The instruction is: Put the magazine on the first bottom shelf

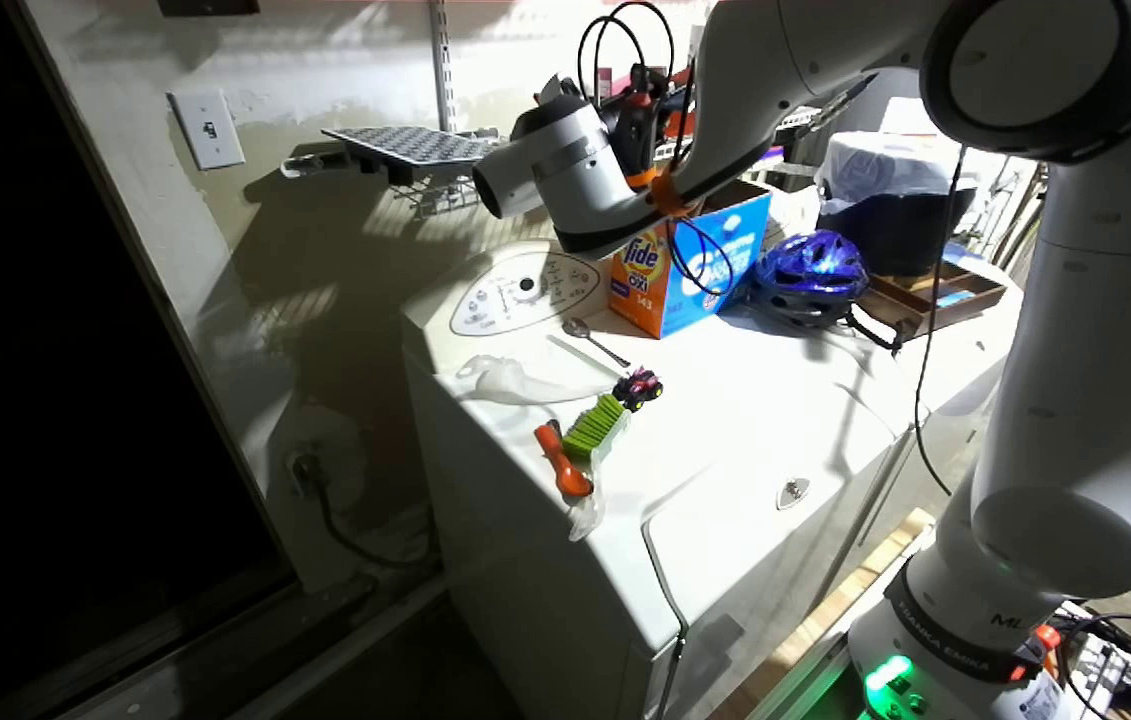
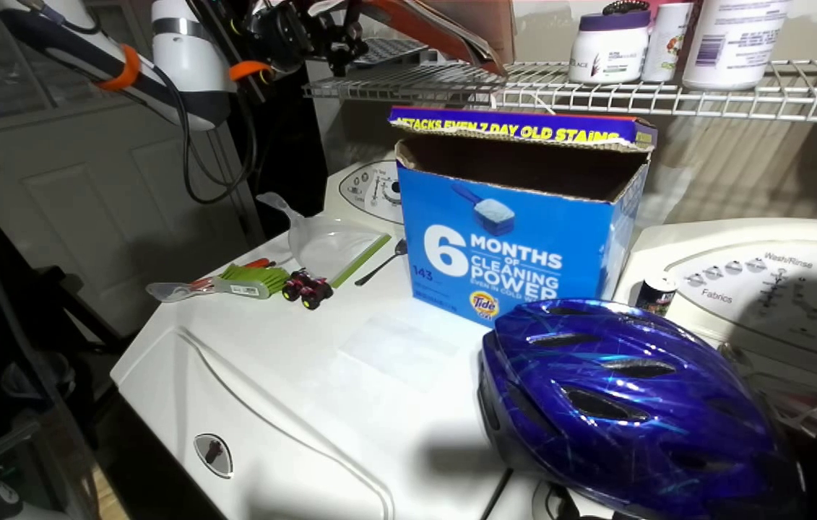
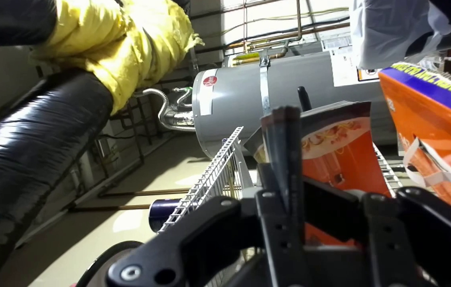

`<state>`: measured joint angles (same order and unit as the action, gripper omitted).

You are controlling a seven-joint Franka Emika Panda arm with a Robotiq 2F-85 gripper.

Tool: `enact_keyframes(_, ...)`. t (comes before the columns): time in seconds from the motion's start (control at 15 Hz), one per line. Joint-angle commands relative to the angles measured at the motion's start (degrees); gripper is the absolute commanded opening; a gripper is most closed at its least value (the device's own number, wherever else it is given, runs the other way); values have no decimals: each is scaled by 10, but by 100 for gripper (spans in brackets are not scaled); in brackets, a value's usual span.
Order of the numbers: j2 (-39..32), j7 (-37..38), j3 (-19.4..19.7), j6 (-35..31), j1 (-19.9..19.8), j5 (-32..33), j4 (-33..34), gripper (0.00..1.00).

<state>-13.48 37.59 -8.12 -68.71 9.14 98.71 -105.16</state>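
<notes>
"Have you got hold of it?"

"Yes. In an exterior view the magazine is at the top middle of the frame, sloping down to the right, and my pincer is pinching it near one end."

"Is it on the wire shelf yet?"

"I don't think so. Its far end looks right by the shelf's front edge, but I can't tell if they touch. I take that to be the low one we want."

"How would you do this well?"

"Slowly. It looks bent in the wrist view, right of the middle, so a floppy corner could catch on the shelf. I'd lift the low end, slide it in, and make it lie flat. Only when most of it sits on there would I let go."

"Anything to watch?"

"I'd keep left of the white jar, top right of the frame. And the soap box below is open; a drop could land inside."
</notes>
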Motion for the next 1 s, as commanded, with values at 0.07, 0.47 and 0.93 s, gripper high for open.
enact_keyframes(0.07,-40,0,8,-18,-4,24,62,3)
enact_keyframes(0.47,-62,0,12,-59,-8,13,97,3)
enact_keyframes(0.93,-64,-10,9,-112,-13,-18,117,3)
